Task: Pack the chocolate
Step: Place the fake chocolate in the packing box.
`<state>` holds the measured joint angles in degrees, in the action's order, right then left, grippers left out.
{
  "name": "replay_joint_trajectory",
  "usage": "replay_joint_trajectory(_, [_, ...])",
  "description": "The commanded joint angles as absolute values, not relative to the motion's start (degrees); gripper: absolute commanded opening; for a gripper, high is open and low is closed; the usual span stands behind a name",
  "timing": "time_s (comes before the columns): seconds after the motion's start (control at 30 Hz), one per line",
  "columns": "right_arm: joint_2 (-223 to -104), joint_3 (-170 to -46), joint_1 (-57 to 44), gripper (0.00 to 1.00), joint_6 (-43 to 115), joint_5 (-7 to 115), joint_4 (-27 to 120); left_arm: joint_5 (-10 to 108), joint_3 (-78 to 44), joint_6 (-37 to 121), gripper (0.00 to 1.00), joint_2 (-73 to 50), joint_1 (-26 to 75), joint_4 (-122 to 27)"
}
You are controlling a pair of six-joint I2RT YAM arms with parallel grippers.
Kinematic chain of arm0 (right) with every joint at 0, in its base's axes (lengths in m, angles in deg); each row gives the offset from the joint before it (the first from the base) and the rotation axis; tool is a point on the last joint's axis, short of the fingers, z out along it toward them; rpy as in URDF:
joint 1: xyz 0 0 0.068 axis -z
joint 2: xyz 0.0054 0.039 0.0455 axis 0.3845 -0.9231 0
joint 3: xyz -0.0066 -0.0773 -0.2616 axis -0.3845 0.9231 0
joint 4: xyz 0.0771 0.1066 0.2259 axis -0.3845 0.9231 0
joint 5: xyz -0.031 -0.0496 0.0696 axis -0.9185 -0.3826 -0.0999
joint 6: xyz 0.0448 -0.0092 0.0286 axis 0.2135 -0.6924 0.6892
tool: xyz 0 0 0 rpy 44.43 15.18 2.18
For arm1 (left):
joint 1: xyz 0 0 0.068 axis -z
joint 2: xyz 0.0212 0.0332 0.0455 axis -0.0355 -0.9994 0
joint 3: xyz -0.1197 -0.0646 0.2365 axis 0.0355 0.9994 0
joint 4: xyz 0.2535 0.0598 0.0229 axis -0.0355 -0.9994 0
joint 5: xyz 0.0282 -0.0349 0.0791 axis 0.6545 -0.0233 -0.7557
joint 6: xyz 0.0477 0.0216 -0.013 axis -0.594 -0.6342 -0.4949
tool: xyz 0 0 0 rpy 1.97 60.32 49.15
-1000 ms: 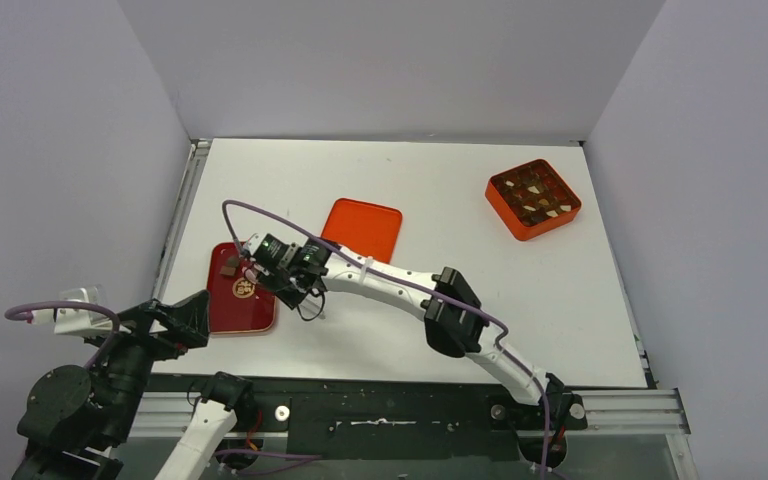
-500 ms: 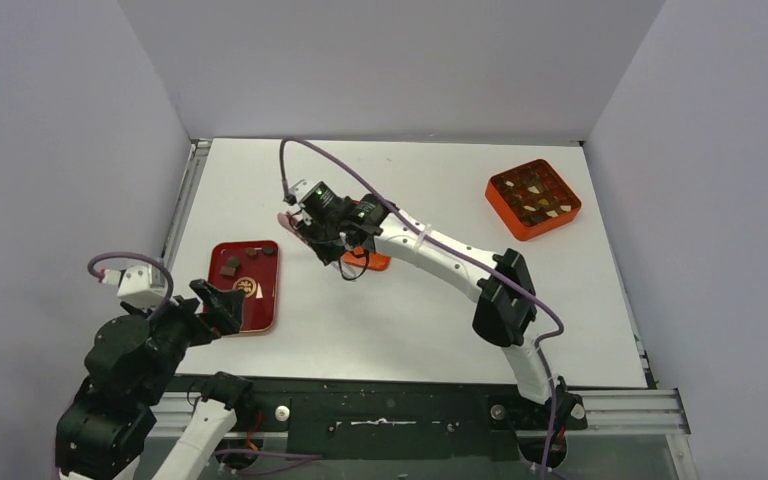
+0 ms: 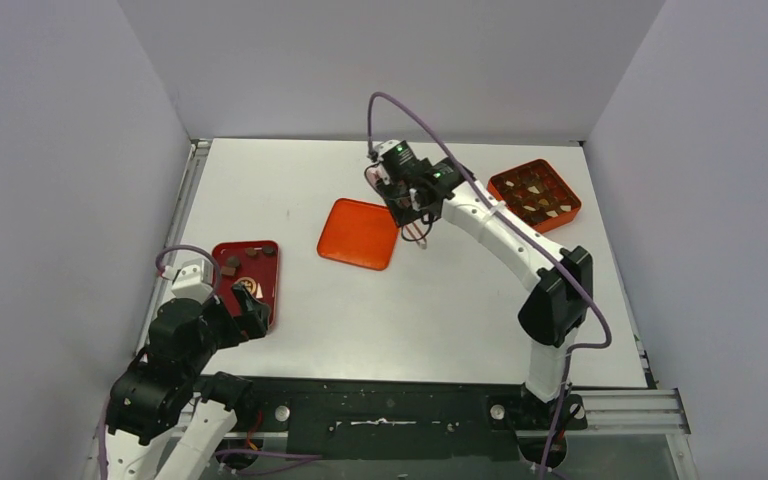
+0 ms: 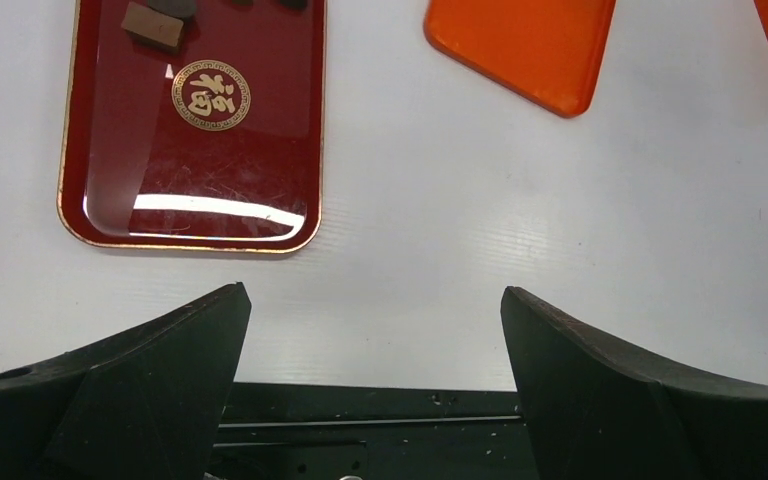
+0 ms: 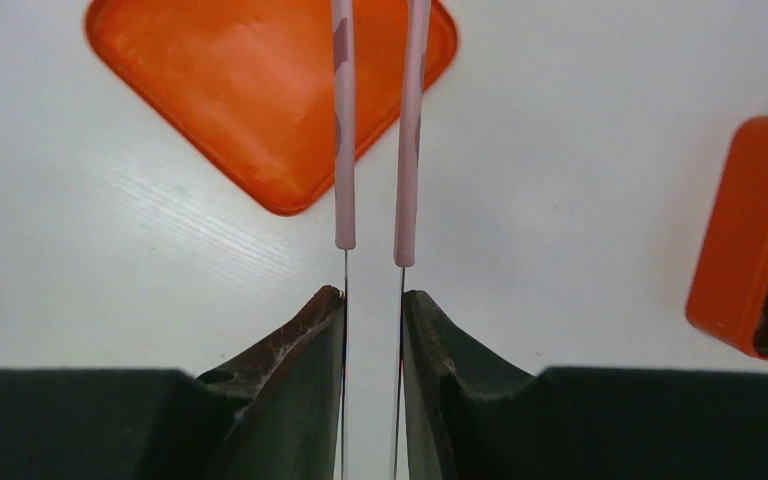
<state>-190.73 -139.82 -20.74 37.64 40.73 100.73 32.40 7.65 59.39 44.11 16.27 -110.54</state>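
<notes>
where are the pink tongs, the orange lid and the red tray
pink tongs (image 5: 343,150): right wrist view, on the left of its two pink arms
orange lid (image 3: 359,233): top external view, middle of its flat face
red tray (image 4: 160,165): left wrist view, bare floor near its middle

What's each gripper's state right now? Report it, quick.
Left gripper: open, holding nothing.
Right gripper: closed on the pink tongs.

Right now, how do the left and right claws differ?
The left claw is wide open and empty; the right claw is shut on the pink tongs. The left claw hangs near the red tray; the right claw is between the orange lid and the orange box. Both claws are black.
</notes>
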Motion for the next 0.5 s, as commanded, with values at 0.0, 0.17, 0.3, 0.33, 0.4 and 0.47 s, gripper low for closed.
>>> replay_joint_trajectory(0.0, [-184.5, -138.6, -14.6, 0.17, 36.0, 36.8, 103.2, 33.5, 9.2, 57.1, 0.97, 46.8, 16.4, -103.8])
replay_joint_trajectory(0.17, [-182.1, -136.9, -5.3, 0.18, 35.8, 37.8, 105.2, 36.2, 10.8, 55.3, 0.97, 48.4, 16.4, -101.4])
replay_joint_trajectory(0.3, [-181.3, -136.9, 3.4, 0.19, 36.1, 38.3, 106.5, 35.4, 11.6, 55.4, 0.97, 49.4, 16.3, -101.4])
replay_joint_trajectory(0.33, [-181.2, -136.9, 5.4, 0.19, 36.2, 38.7, 106.7, 34.8, 11.7, 55.6, 0.97, 49.5, 16.3, -101.5])
replay_joint_trajectory(0.4, [-181.4, -137.6, 9.0, 0.2, 36.4, 39.3, 107.7, 34.3, 11.6, 55.9, 0.97, 49.4, 16.3, -101.9])
replay_joint_trajectory(0.47, [-181.7, -138.1, 12.0, 0.2, 36.2, 39.7, 108.4, 34.1, 11.5, 56.3, 0.97, 49.2, 16.4, -102.2])
